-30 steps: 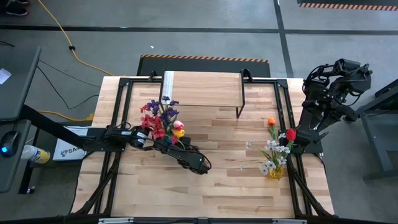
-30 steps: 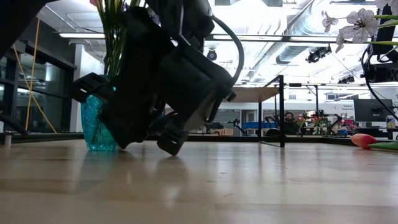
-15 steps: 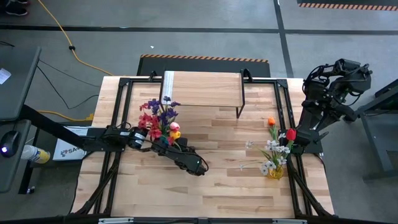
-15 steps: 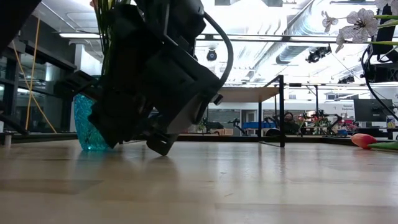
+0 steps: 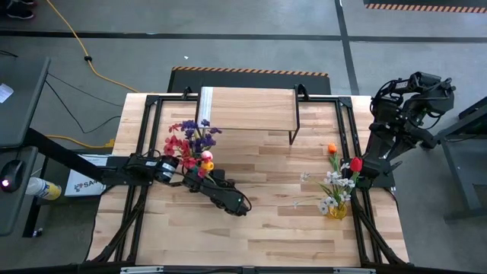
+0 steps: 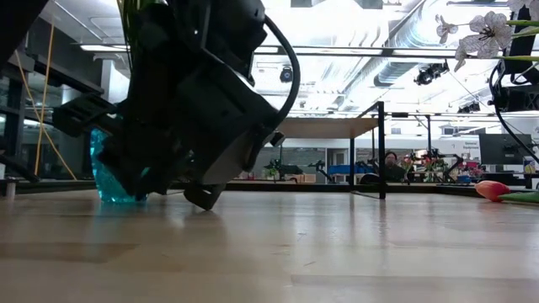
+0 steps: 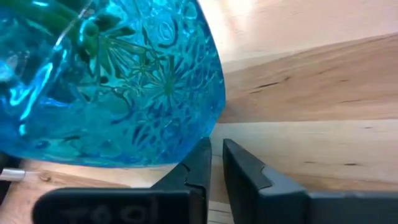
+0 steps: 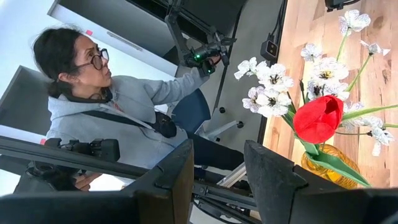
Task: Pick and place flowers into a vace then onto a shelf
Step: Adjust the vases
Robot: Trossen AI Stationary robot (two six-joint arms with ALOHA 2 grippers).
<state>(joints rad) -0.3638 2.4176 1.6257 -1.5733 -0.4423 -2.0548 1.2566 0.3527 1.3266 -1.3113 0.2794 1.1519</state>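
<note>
My left end effector [image 7: 216, 163] sits low over the tabletop [image 5: 274, 221], fingers nearly pressed together with only a thin slit between them, pinching nothing. Its tips lie just beside the base of the blue glass vase [image 7: 112, 81], which stands upright on the planks; whether they touch the glass I cannot tell. Green stems show inside the vase. From above, the bunch of purple, red, pink and yellow flowers [image 5: 189, 141] stands in that vase on the left half of the tabletop, in front of the shelf [image 5: 247, 109] and not on it. The shelf sits at the far edge, its board bare, white strip at its left end. In the low view my left arm fills the foreground, with the vase [image 6: 105, 172] partly hidden behind it. My right end effector [image 8: 217, 165] waits off the right edge of the tabletop, fingers parted, holding nothing. Near it an amber vase [image 5: 337, 208] holds white flowers [image 5: 335, 183] and a red tulip [image 5: 355, 164], and an orange tulip lies on the tabletop beside it. A person in a grey hoodie [image 8: 118, 118] sits beyond the tabletop.
</note>
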